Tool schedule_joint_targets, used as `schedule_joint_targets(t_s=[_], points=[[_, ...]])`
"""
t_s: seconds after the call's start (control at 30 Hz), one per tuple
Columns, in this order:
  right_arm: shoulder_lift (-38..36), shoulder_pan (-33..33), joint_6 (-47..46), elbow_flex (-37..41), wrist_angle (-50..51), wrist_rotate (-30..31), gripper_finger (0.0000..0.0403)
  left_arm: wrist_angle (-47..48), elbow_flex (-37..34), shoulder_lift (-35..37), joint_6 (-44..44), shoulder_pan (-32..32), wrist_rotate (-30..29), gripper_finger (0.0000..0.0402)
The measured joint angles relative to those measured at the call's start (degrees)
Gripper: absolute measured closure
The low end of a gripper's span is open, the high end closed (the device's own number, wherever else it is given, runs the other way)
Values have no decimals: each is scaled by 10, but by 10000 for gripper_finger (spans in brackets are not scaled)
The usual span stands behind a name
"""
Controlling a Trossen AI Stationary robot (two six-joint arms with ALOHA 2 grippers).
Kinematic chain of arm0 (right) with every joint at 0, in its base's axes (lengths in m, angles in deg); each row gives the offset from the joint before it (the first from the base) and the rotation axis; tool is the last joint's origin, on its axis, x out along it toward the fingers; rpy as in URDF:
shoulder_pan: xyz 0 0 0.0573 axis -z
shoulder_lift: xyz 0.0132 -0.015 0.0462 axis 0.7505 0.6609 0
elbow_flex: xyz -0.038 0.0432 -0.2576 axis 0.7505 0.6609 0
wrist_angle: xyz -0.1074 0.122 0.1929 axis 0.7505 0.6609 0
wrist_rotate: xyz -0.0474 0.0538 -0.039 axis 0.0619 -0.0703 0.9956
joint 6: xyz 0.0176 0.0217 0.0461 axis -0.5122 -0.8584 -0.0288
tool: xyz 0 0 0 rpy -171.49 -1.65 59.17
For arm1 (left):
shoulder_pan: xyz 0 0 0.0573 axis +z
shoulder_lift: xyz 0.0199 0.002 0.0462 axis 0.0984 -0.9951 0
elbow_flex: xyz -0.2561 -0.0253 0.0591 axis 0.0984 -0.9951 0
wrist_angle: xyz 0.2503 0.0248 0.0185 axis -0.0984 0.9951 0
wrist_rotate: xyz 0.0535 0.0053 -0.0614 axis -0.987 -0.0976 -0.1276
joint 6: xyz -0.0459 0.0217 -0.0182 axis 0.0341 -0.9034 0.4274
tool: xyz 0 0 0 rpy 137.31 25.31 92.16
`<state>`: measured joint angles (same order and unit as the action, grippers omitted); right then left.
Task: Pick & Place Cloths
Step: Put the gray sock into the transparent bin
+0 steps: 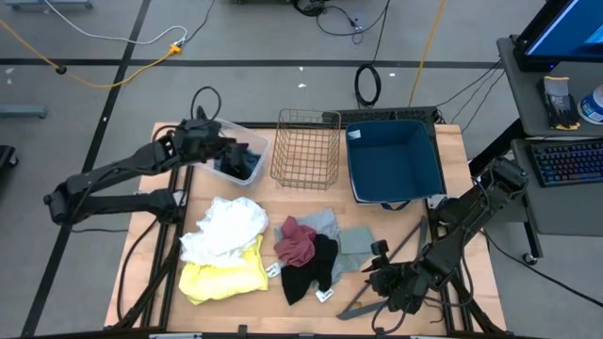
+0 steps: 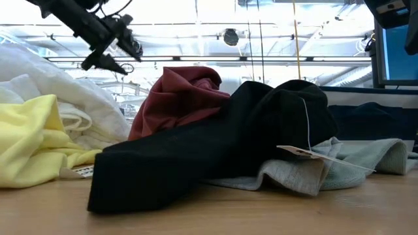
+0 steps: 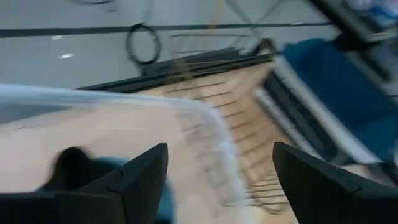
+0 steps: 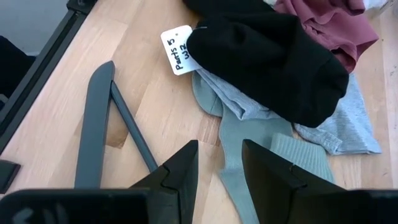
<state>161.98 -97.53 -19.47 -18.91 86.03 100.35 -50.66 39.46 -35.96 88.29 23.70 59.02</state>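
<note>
The cloths lie heaped on the table's near half: white (image 1: 226, 224), yellow (image 1: 222, 278), maroon (image 1: 296, 241), black (image 1: 309, 268) and light grey (image 1: 347, 241). A dark blue-grey cloth (image 1: 245, 166) lies inside the clear plastic bin (image 1: 256, 141) at the far left. My left gripper (image 1: 229, 151) hovers open over that bin, its fingers (image 3: 146, 171) wide apart with nothing between them. My right gripper (image 4: 219, 163) stands at the near right above the light grey cloth (image 4: 249, 130) and beside the grey hanger (image 4: 93, 124), slightly open and holding nothing.
A wire basket (image 1: 306, 146) and a blue bin (image 1: 394, 165) stand along the far edge, right of the clear bin. A white paper tag (image 4: 177, 50) sticks out from under the black cloth. Bare wood shows at the near right corner.
</note>
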Motion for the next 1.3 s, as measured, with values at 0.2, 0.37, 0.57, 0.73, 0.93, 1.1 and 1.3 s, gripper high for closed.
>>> schedule_joint_targets(t_s=[0.2, 0.37, 0.57, 0.73, 0.93, 1.1, 1.3], points=[[0, 15, 0, 0, -6, 0, 287, -71, 0, 7, -20, -59, 31, 107], [0, 29, 0, 0, -6, 0, 287, -132, 0, 6, -55, -124, 36, 107], [0, 44, 17, 0, -2, 0, 287, -179, 0, 6, -101, -207, 34, 108], [0, 54, 54, 0, 1, 1, 287, -183, 0, -3, -124, -281, -9, 108], [0, 67, 60, 0, 6, 1, 287, -187, 0, -31, -142, -364, -67, 108], [0, 77, 60, 0, 20, 0, 287, -196, 0, -65, -148, -417, -97, 108], [0, 93, 59, 0, 46, 0, 286, -207, 0, -107, -146, -455, -116, 108]])
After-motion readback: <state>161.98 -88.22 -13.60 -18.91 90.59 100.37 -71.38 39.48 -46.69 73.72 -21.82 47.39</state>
